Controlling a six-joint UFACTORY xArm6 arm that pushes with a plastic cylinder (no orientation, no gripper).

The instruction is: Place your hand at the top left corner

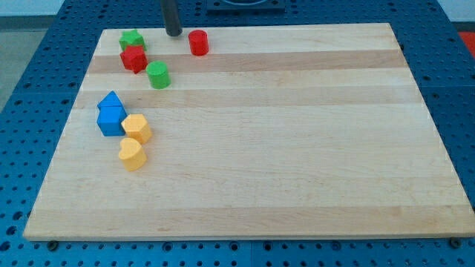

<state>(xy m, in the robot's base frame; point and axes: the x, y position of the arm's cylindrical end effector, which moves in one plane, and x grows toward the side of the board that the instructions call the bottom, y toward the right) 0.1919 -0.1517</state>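
Nearest the camera lies the bare front edge of the wooden board (245,233), and the closest block to it is a yellow heart-shaped block (131,154) near the left edge, with a yellow hexagonal block (137,127) touching or just beside it toward the far edge. Beyond those sit two blue blocks pressed together, a blue cube (110,121) and a blue pointed block (110,100) behind it. Toward the far left corner there is a cluster: a green cylinder (157,75), a red star-like block (134,58) and a green star-like block (131,39) touching it at the far edge. A red cylinder (197,42) stands alone further right along the far edge. I carry no jaws at all, only a rod, so nothing is being gripped; my tip (173,33) rests at the far edge between the green star-like block and the red cylinder, apart from both. The spot I want is the far left corner of the board, just beyond the green star-like block. To do this well, I judge I should slide left along the very far edge, passing behind the green star-like block if there is room, though I cannot tell whether the gap suffices. Otherwise I would nudge it. Going slowly should keep the red star-like block from being dragged along.
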